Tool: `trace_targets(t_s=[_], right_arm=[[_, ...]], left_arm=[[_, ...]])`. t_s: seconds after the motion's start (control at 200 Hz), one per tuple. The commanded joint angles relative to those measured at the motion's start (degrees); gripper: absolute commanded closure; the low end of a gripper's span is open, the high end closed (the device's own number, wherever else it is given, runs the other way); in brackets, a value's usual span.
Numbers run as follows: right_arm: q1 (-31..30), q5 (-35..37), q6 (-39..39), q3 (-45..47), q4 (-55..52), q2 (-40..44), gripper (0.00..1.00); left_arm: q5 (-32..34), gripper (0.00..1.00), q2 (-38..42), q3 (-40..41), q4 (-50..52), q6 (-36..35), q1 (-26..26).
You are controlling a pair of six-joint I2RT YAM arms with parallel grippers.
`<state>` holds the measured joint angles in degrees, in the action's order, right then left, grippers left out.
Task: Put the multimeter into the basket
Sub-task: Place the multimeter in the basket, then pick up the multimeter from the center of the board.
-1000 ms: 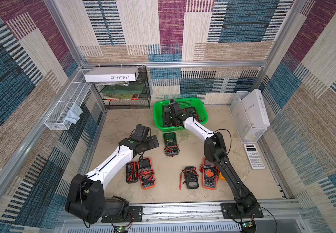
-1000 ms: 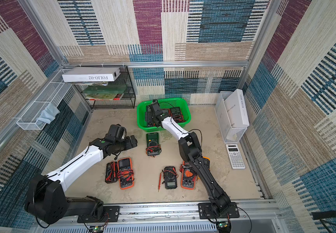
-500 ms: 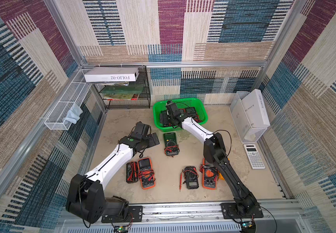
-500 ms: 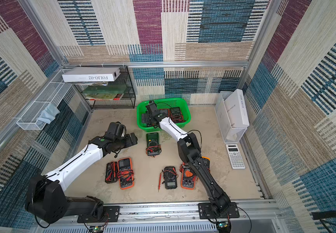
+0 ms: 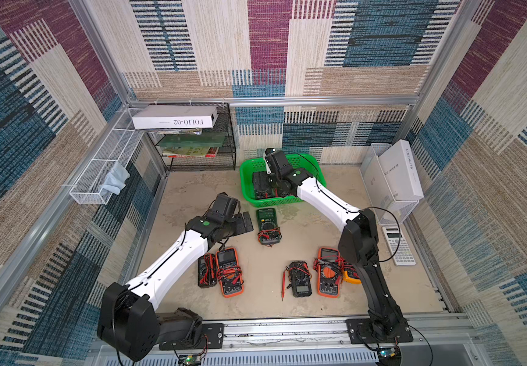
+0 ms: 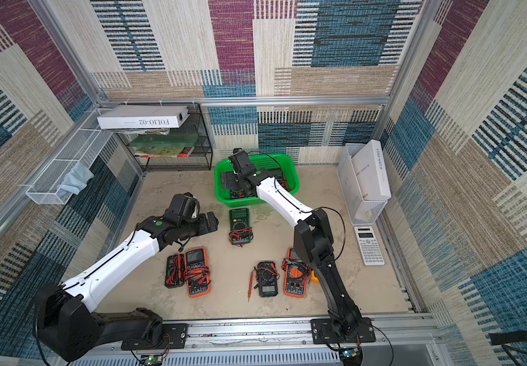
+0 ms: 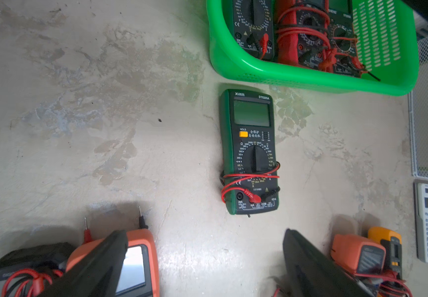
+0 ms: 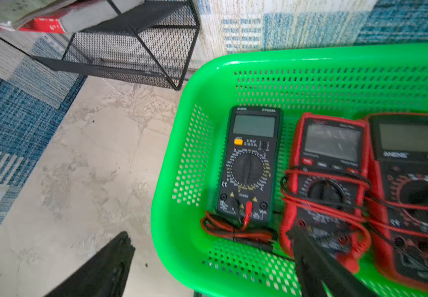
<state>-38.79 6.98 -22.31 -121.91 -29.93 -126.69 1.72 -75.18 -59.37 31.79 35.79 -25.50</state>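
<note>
Wide-open right gripper (image 8: pixel 210 234) over green basket (image 8: pixel 207 84) of multimeters (image 8: pixel 328 167), left gripper (image 7: pixel 204 232) wide, empty, near dark green multimeter (image 7: pixel 252 151) just outside the basket.

- Back centre: basket (image 5: pixel 271 202), three meters (image 8: pixel 250 164) side by side in it.
- Just before basket: fourth meter (image 5: pixel 267 225).
- Left of basket: rack (image 5: pixel 198 158); by right wall: calculator (image 5: pixel 398 245).

Patchwork woven walls (image 5: pixel 268 47) of blue, maroon and beige enclose a mottled beige floor (image 5: pixel 192 190). A black mesh shelf rack (image 5: pixel 227 142) stands at the back wall near the right gripper (image 8: pixel 210 234); a white wire tray (image 5: pixel 110 149) hangs well left of the left gripper (image 7: pixel 204 232)
</note>
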Motion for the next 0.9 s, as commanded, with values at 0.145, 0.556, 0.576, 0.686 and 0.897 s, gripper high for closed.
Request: trace_targets(t_s=[0.145, 0.556, 0.576, 0.686, 0.897], right_arm=[[0.03, -1.29, -3.38, 25.81, 11.34, 18.50, 0.00], [-3.74, -0.39, -7.23, 55.23, 18.27, 39.10, 0.01], [-3.98, -0.39, -7.45, 56.29, 18.46, 39.89, 0.01], [-5.45, 0.11, -8.78, 61.21, 19.28, 43.52, 0.01], [-7.50, 1.32, -10.78, 67.02, 20.07, 47.74, 0.00]], left_arm=[[3.74, 0.01, 0.91, -0.37, 6.07, 4.24, -4.19], [10.71, 0.01, 15.22, 14.62, 13.43, 17.68, -11.70], [10.92, 0.01, 16.01, 15.24, 13.82, 18.27, -12.04], [11.29, 0.01, 19.62, 18.55, 15.13, 21.54, -13.86], [12.84, 0.01, 21.83, 22.13, 17.30, 27.02, -18.16]])
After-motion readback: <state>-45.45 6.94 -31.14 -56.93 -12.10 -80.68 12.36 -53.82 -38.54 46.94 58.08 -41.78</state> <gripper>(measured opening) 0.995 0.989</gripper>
